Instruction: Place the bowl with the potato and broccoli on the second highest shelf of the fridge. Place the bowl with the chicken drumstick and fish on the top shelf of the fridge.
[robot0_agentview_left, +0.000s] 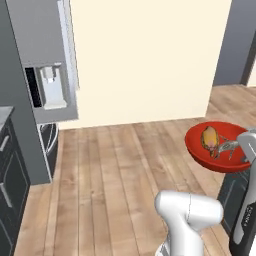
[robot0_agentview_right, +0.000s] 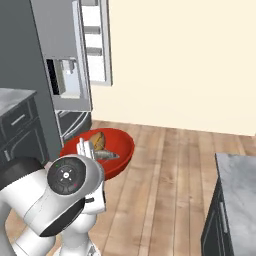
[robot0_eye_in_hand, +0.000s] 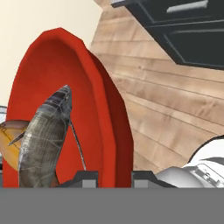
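Item: red bowl (robot0_agentview_left: 220, 150), round and shallow, held in the air above the wooden floor (robot0_agentview_left: 110, 175). Location: right of centre in the left base view, lower left of centre in the right base view; in the hand view its rim stands on edge through the left half of the frame.

Contents: chicken drumstick (robot0_agentview_left: 209, 137), golden brown, lying inside the bowl; fish (robot0_eye_in_hand: 43, 140), slim and grey with dark bands, lying just beside the drumstick and touching it. In the hand view the fish rises at lower left, with the drumstick partly hidden behind it at the left edge.

Holder: tool (robot0_eye_in_hand: 114, 178), closed down tight on the bowl's rim, one finger tip on the inner side and one on the outer side of the red wall, at the bottom of the hand view. White arm (robot0_agentview_left: 192, 220) at the lower right of the left base view.

Surroundings: fridge (robot0_agentview_left: 45, 60), grey, at upper left of the left base view, well apart from the bowl, with a water dispenser (robot0_agentview_left: 49, 87) set in its door. In the right base view an open fridge door with white door racks (robot0_agentview_right: 95, 40) shows at the top. Cream wall (robot0_agentview_left: 145, 55) behind. Dark cabinets (robot0_agentview_right: 20, 130) under a grey surface (robot0_agentview_right: 240, 185), at the left edge and lower right of the right base view.
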